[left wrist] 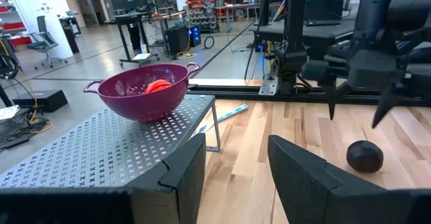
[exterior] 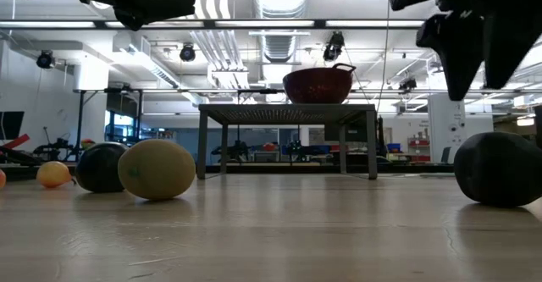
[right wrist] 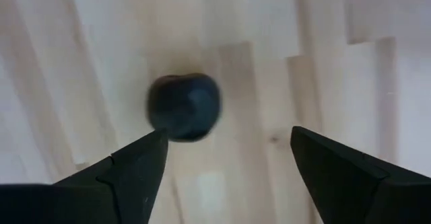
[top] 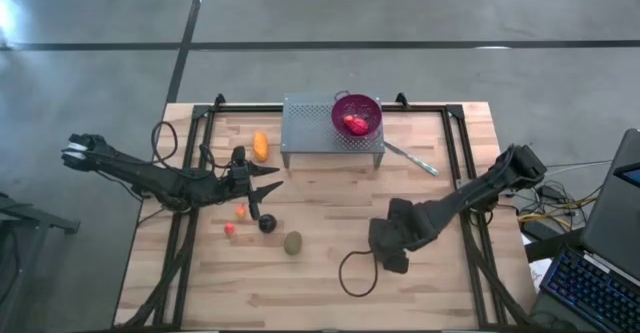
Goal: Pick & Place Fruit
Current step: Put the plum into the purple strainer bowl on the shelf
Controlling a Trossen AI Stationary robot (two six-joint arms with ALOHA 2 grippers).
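A near-black round fruit (right wrist: 184, 107) rests on the wooden table, seen also in the left wrist view (left wrist: 364, 156) and the low view (exterior: 500, 168). My right gripper (right wrist: 227, 135) hangs open above it, pointing down and touching nothing; the high view hides this fruit under the gripper (top: 388, 253). My left gripper (top: 265, 178) waits open and level at the table's left. Near it lie an elongated orange fruit (top: 260, 145), a small orange ball (top: 241, 210), a red ball (top: 229, 229), another near-black round (top: 267, 223) and a brown-green oval (top: 292, 242).
A purple perforated bowl (top: 357, 115) holding red fruit stands on a grey perforated metal stand (top: 310, 133) at the table's far middle. A thin silver utensil (top: 410, 158) lies right of the stand. A black cable loop (top: 355, 273) hangs from my right gripper.
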